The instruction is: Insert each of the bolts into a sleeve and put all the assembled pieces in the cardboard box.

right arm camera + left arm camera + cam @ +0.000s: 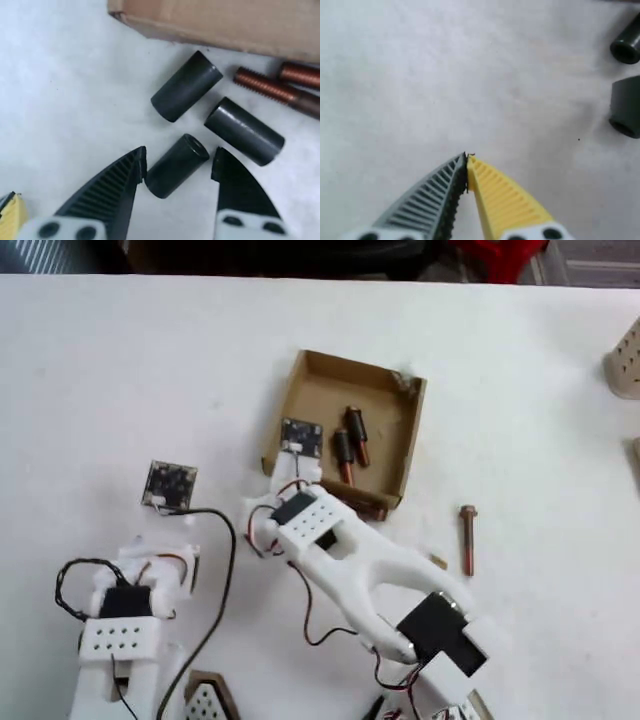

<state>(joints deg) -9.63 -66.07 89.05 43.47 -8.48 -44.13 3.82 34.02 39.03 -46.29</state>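
White arms (pixel 350 575) bear black motors (pixel 440 630); the left hand (pixel 466 159) is grey-and-yellow.

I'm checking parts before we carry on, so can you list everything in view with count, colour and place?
Table: one, white, under everything.
Cardboard box: one, brown, mid-table.
Assembled pieces: two, black sleeve on copper bolt, inside the box.
Loose sleeves: three, black, on the table beside the box's outer wall.
Loose bolts: three, copper; two next to the sleeves, one lying apart on the table.
Perforated block: one, beige, at the table's edge.
Left claw: one, grey and yellow, shut, over bare table.
Right claw: one, black, open, either side of one loose sleeve.
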